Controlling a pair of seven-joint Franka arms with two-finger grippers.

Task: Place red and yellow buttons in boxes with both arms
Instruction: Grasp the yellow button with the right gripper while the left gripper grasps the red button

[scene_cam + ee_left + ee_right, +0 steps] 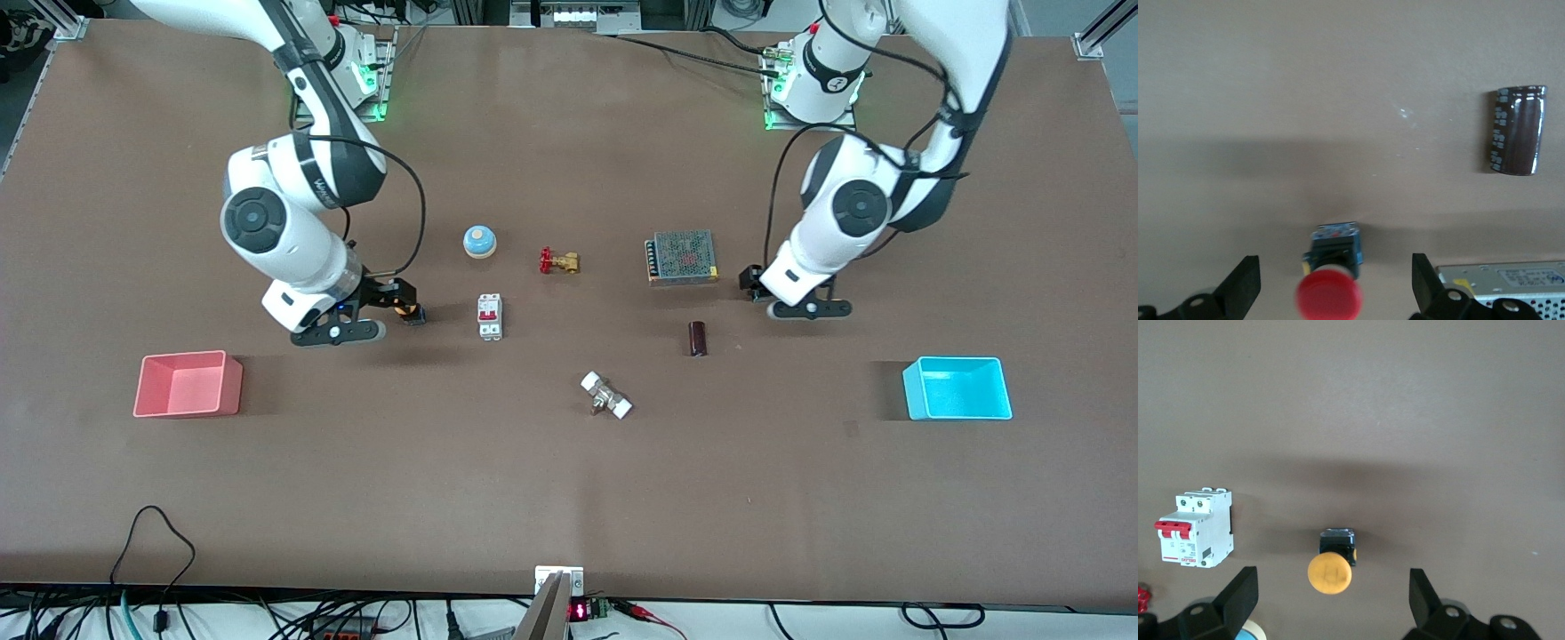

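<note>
Fingers (1241, 283) of our left gripper (1335, 287) and of our right gripper (1331, 600) are spread wide, grasping nothing. Nearest the camera we see the pink plastic bin (188, 384) and cyan plastic bin (957, 388). Farther back, the red-capped push-button (1330, 280) and the orange-yellow-capped push-button (1331, 565) each stand on the brown table (569, 498), beneath the left and right grippers respectively.

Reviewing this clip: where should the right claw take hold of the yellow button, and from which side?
Grip the black body of the yellow button from straight above: the round cap overhangs and would slip. The open right claw is still well above it.
</note>
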